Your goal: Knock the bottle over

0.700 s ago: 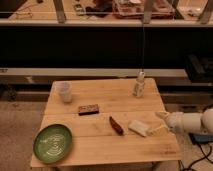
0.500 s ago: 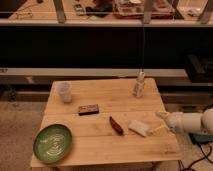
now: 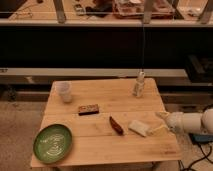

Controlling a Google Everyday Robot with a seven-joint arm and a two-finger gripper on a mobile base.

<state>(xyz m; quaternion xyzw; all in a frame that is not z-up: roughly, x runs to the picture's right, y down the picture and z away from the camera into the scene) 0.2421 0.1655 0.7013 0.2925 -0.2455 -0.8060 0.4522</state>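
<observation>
The bottle [image 3: 139,85] is small, slim and pale with a narrow white cap. It stands upright near the far right corner of the wooden table [image 3: 100,142]. My gripper [image 3: 158,122] is at the table's right edge, well above the wood, on the end of a white arm coming in from the right. It is well in front of the bottle and apart from it, just right of a flat white block [image 3: 137,127]. Two pale fingers point left with a gap between them and hold nothing.
A translucent plastic cup [image 3: 64,91] stands at the far left. A brown flat bar [image 3: 88,109] and a dark red oblong thing [image 3: 116,125] lie mid-table. A green plate [image 3: 52,143] sits at the front left. A dark shelf runs behind the table.
</observation>
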